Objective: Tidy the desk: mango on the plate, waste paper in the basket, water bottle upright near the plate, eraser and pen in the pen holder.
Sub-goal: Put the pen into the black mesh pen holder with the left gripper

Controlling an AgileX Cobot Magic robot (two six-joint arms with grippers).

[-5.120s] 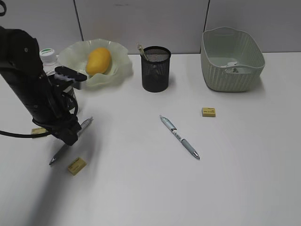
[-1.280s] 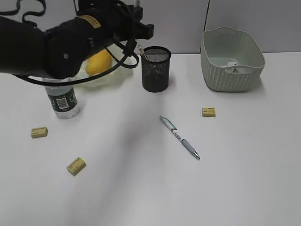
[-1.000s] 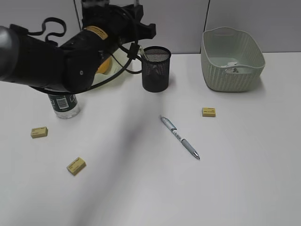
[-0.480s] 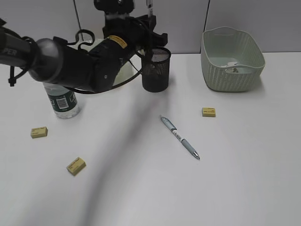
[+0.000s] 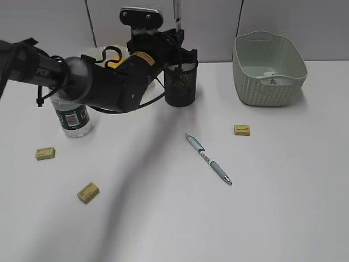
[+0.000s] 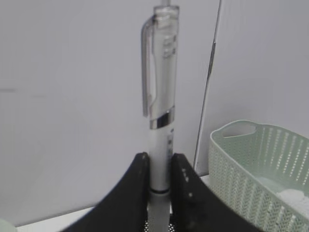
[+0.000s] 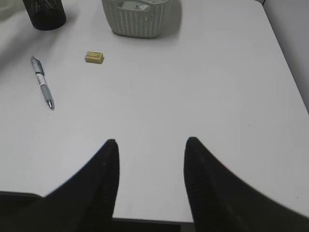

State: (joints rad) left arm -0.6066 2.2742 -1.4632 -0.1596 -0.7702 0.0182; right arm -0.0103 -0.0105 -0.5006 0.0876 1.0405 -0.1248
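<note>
Since the earlier frames we are seeing the left arm swing from the near-left of the surface to the back, carrying a clear pen that was lying beside the water bottle. We are now holding that pen upright in the left pincer, jaws closed narrowly on its barrel, above the pen holder. The right pincer is hanging open and empty over the near-right surface. A second pen and three erasers are lying loose; the mango is showing behind the arm, apparently on the plate, and the waste paper is sitting in the basket. To do this step well, we are judging that the tip should be centred over the holder's mouth and lowered inside before the jaws part.
</note>
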